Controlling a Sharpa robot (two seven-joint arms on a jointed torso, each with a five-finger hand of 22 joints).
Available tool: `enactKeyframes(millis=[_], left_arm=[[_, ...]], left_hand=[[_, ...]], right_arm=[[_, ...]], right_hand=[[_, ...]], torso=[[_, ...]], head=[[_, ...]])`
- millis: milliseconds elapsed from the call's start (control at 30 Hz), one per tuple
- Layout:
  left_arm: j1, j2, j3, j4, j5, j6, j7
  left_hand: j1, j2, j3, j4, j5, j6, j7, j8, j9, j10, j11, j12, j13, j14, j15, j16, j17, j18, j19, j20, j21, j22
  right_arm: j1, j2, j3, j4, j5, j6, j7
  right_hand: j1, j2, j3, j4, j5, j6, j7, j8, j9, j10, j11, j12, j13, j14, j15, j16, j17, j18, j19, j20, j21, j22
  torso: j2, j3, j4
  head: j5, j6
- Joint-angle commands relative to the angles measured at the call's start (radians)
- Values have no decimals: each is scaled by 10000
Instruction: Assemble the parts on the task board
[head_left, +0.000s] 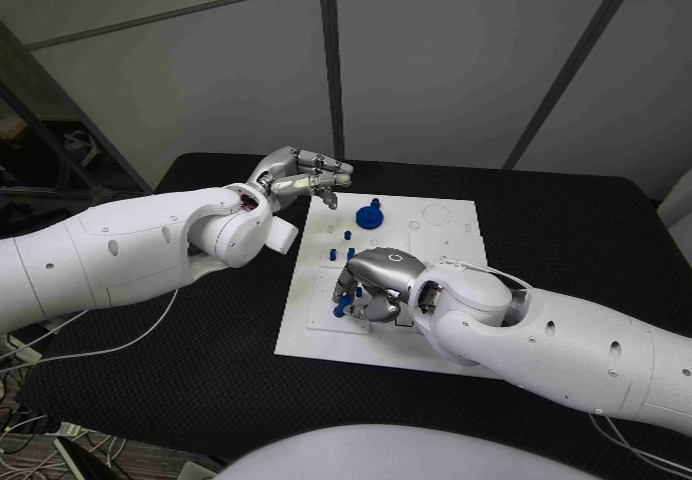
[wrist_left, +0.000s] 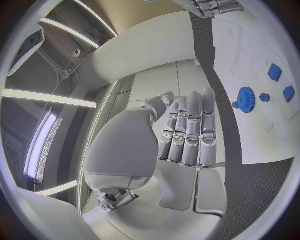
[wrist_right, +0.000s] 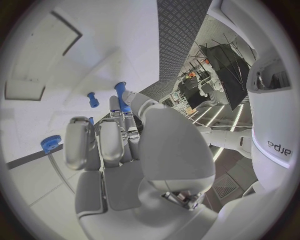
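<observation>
A: Board (head_left: 433, 300) position: centre of table (head_left: 173, 380), long axis running near to far. Where are the parts?

B: A blue gear (head_left: 371, 215) stands at the far end of the board, left of centre. Small blue pegs (head_left: 351, 238) stand upright in a cluster just nearer than the gear. One more part, a pin (head_left: 343, 306), is under the right hand.

A: Right hand (head_left: 378, 285) status?

B: It rests over the board's near-left area, palm down. In the right wrist view the fingers (wrist_right: 112, 142) are together, and the pin (wrist_right: 122, 97) sits pinched at the fingertips. The pin's long axis runs along the fingers, its flanged end pointing away from the palm.

A: Left hand (head_left: 299, 180) status?

B: It is raised above the table off the board's far-left corner, just beside the gear and apart from it. In the left wrist view the fingers (wrist_left: 187, 130) lie straight and side by side, with nothing in them.
</observation>
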Motion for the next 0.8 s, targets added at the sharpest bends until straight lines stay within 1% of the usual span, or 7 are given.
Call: enactKeyframes(millis=[33, 233, 400, 467, 600, 667, 800], left_arm=[[16, -7, 9, 24, 22, 93, 34], [17, -11, 9, 27, 22, 93, 32], [17, -9, 9, 20, 22, 88, 29], [17, -6, 9, 18, 22, 90, 28], [17, -6, 9, 15, 22, 93, 24], [17, -9, 9, 18, 22, 93, 22], [17, -12, 9, 19, 22, 97, 17]], left_hand=[[-6, 63, -46, 11, -2, -39, 21, -35, -2, -67, -12, 43, 16, -61, -23, -45, -17, -171, -77, 8, -62, -15], [-6, 63, -46, 11, -2, -39, 21, -35, -2, -67, -12, 43, 16, -61, -23, -45, -17, -171, -77, 8, -62, -15], [-6, 63, -46, 11, -2, -39, 21, -35, -2, -67, -12, 43, 16, -61, -23, -45, -17, -171, -77, 8, -62, -15], [-6, 63, -46, 11, -2, -39, 21, -35, -2, -67, -12, 43, 16, -61, -23, -45, -17, -171, -77, 8, -62, -15], [-6, 63, -46, 11, -2, -39, 21, -35, -2, -67, -12, 43, 16, -61, -23, -45, -17, -171, -77, 8, -62, -15], [-6, 63, -46, 11, -2, -39, 21, -35, -2, -67, -12, 43, 16, -61, -23, -45, -17, -171, -77, 8, -62, -15], [-6, 63, -46, 11, -2, -39, 21, -35, -2, -67, -12, 43, 16, -61, -23, -45, -17, -171, -77, 8, -62, -15]], right_arm=[[11, 27, -16, -19, -342, 213, -245], [11, 79, -71, 23, -452, 275, -262], [12, 116, -153, 66, -477, 201, -206], [13, 122, -174, 66, -481, 116, -179], [13, 117, -190, 62, -484, -23, -163], [13, 108, -194, 60, -485, -70, -164], [13, 88, -199, 67, -486, -194, -142]], right_hand=[[0, 52, -1, -40, 33, 80, 6, 67, 81, 62, 12, 55, 10, 256, 0, 39, -14, -125, 47, 34, 19, 630], [-23, 9, -34, -57, 21, 68, 11, 57, 87, 57, 18, 33, 22, 247, 7, 21, -51, -118, 23, 41, 0, 607], [-71, -41, -76, -70, 6, -48, 51, -17, 73, -50, 57, -62, 24, 239, 36, 18, -67, -110, -10, 62, -23, 581], [-170, -106, -90, -39, 2, -339, 176, -193, 14, -455, 193, -313, -52, 231, 145, 23, -77, -100, -66, 126, -68, 531], [-298, -247, -115, -5, 23, -762, 281, -436, -83, -903, 345, -537, -153, 227, 273, 67, -35, -66, -191, 240, -175, 408], [-360, -331, -137, 11, 20, -928, 332, -489, -123, -1194, 427, -643, -215, 186, 341, 5, -159, 1, -413, 302, -376, 169], [-453, -508, -231, 17, 21, -1370, 302, -501, -224, -1710, 505, -728, -303, 4, 425, -261, -614, 120, -799, 404, -734, -233]], torso=[[-4, -2, -1], [-3, 2, -2], [-6, 2, -1], [-6, 2, -1], [-6, 2, -6], [-4, 1, -8], [-8, -1, -4]], head=[[9, -9], [5, -5], [4, -1], [4, -1], [2, 20], [3, 21], [-2, 25]])
